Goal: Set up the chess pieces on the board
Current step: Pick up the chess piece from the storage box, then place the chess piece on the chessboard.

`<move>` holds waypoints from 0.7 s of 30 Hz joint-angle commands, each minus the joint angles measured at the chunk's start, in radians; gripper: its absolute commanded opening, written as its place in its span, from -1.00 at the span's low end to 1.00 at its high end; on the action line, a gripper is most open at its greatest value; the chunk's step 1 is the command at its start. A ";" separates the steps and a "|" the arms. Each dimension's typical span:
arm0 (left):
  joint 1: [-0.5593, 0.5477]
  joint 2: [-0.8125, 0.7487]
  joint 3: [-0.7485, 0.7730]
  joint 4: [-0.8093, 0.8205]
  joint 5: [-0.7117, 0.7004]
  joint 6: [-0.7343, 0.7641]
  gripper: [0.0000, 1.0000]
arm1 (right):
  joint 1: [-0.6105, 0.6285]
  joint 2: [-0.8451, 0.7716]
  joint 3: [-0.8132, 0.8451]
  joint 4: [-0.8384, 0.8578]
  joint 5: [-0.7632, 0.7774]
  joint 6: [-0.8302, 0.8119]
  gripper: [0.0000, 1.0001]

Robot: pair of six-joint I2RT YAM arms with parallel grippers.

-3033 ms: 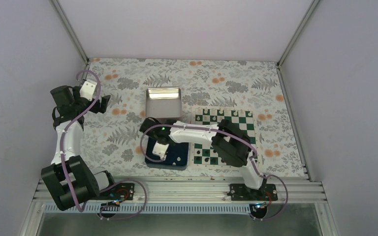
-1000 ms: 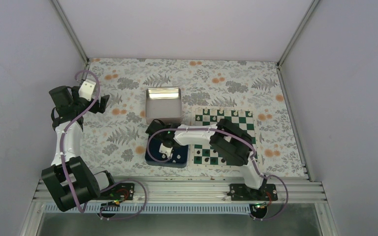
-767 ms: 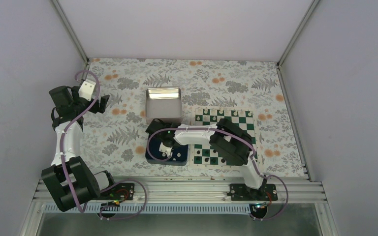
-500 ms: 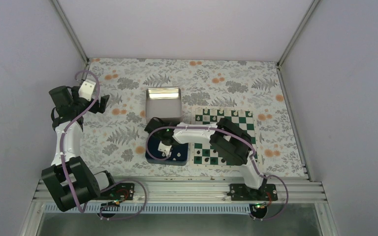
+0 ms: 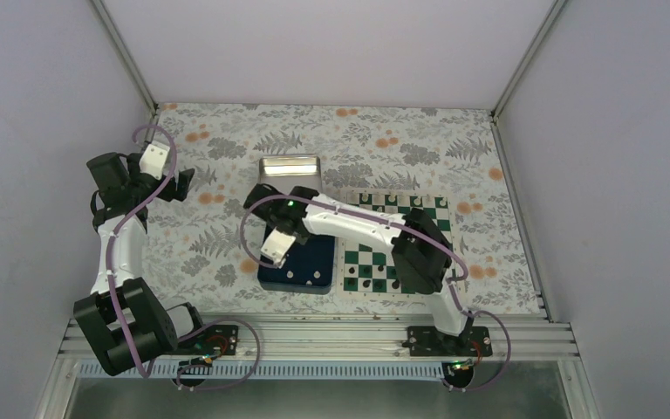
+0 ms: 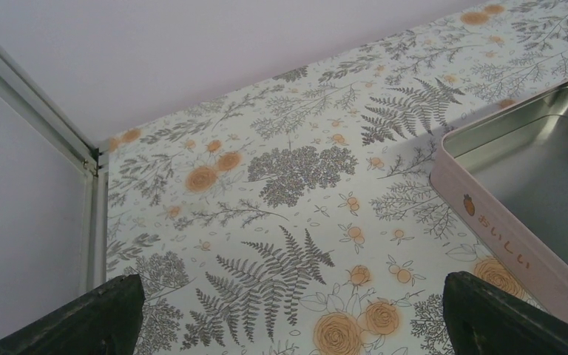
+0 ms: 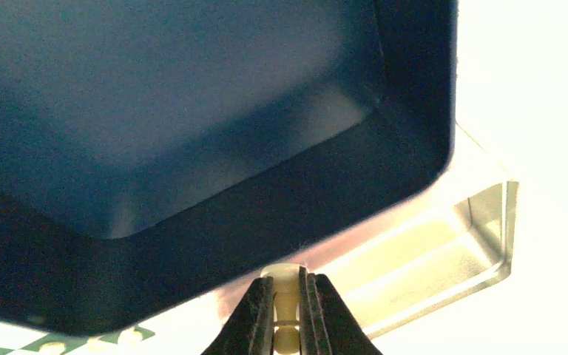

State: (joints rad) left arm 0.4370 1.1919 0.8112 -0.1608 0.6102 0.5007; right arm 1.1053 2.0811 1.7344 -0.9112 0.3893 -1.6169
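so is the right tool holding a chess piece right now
Yes, the right tool is shut on a pale chess piece, its top showing between the fingers in the right wrist view.

Left tool [image 6: 288,325] wide, right tool [image 7: 287,297] tight

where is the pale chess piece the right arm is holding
In the right wrist view the pale chess piece sits bottom centre, pinched in the right gripper, with the dark blue tray behind.

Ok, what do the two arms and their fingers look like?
The left arm and right arm match: white links, bulky black joints, a lilac cable looping along each. The right one shows a green light near its wrist. The fingers are dark wedges.
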 commanded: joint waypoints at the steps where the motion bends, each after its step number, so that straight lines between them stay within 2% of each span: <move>1: 0.011 -0.005 0.003 -0.011 0.039 -0.005 1.00 | -0.049 -0.031 0.151 -0.258 -0.091 0.143 -0.92; 4: 0.011 -0.005 0.003 -0.011 0.042 -0.005 1.00 | -0.099 -0.025 0.210 -0.340 -0.116 0.194 -0.91; 9: 0.011 -0.003 0.005 -0.011 0.048 -0.004 1.00 | -0.208 -0.047 0.195 -0.375 -0.135 0.249 -0.91; 21: 0.012 0.007 0.005 -0.007 0.053 -0.005 1.00 | -0.471 -0.168 -0.010 -0.324 -0.183 0.293 -0.90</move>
State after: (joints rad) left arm 0.4423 1.1931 0.8112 -0.1745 0.6296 0.5007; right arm 0.6857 1.9888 1.7889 -1.2415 0.2436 -1.3518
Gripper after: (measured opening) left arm 0.999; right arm 0.065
